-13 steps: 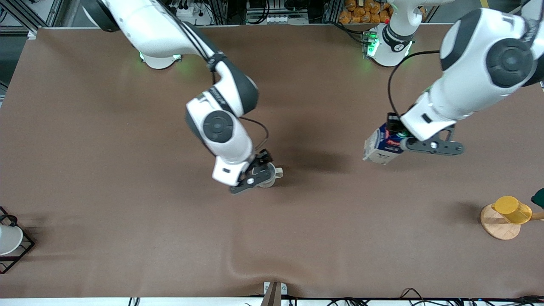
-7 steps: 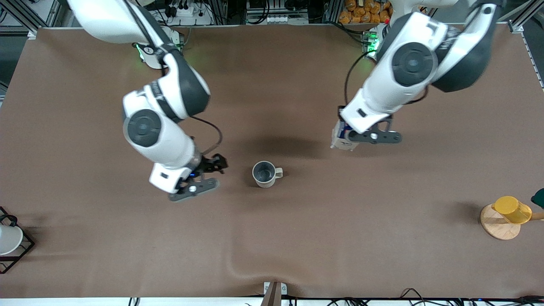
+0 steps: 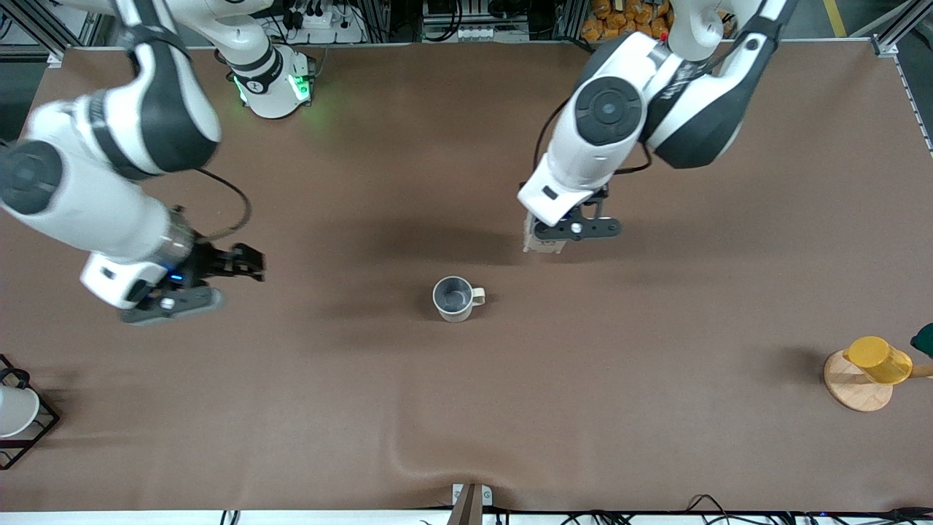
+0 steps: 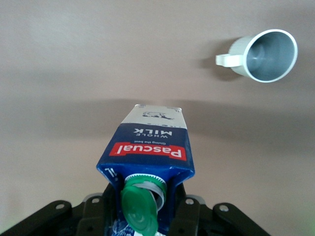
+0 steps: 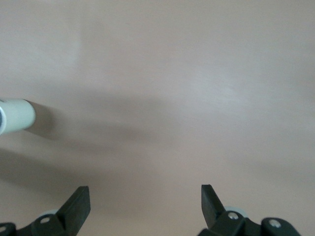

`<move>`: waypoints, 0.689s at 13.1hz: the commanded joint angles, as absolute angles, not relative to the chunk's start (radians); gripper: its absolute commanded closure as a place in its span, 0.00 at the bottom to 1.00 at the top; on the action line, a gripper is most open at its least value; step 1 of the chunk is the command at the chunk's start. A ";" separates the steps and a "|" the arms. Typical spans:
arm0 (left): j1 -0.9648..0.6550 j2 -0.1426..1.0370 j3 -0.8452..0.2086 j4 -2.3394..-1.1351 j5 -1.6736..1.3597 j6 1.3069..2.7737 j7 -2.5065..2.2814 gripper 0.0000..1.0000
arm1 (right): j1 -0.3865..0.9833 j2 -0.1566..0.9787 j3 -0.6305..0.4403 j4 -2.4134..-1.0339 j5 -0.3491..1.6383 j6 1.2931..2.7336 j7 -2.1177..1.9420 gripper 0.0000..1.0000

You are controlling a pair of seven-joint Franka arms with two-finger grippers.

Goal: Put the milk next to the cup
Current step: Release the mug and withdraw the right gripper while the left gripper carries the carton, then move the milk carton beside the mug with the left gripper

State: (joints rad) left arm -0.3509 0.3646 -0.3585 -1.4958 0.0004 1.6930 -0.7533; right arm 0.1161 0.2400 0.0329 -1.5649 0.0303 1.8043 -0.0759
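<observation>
The cup (image 3: 455,297), a small off-white mug with a grey inside and a side handle, stands upright at the table's middle. My left gripper (image 3: 561,232) is shut on the milk (image 3: 541,239), a dark blue carton with a red band and a green cap, held over bare table a short way from the cup, toward the left arm's end. In the left wrist view the milk (image 4: 147,150) sits between my left gripper's jaws (image 4: 147,219), with the cup (image 4: 268,54) apart from it. My right gripper (image 3: 248,264) is open and empty over bare table toward the right arm's end; its wrist view shows spread fingers (image 5: 78,206) and the cup's edge (image 5: 15,115).
A yellow cup on a wooden stand (image 3: 871,368) is at the left arm's end. A white cup in a black wire rack (image 3: 18,412) is at the right arm's end. The brown table cover (image 3: 430,456) has a wrinkle near the front edge.
My right gripper let go of the cup and drew away toward the right arm's end. My left gripper carried the milk closer to the cup.
</observation>
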 commanded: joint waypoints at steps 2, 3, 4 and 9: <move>-0.428 0.465 -0.342 -1.391 0.003 1.716 -0.839 0.52 | 0.094 0.124 -0.081 -1.626 0.029 1.729 -0.210 0.00; -0.442 0.475 -0.342 -1.388 0.005 1.741 -0.854 0.52 | 0.075 0.103 -0.083 -1.626 0.029 1.705 -0.209 0.00; -0.454 0.488 -0.342 -1.388 0.005 1.759 -0.864 0.52 | 0.060 0.082 -0.078 -1.626 0.029 1.685 -0.206 0.00; -0.535 0.569 -0.333 -1.385 0.051 1.868 -0.931 0.53 | 0.017 0.015 -0.060 -1.621 0.023 1.597 -0.126 0.00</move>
State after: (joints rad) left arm -0.4912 0.5265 -0.3456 -1.4227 0.0202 1.8304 -0.8767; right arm 0.0455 0.0587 -0.0913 -1.5845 0.0305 1.6177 -0.1842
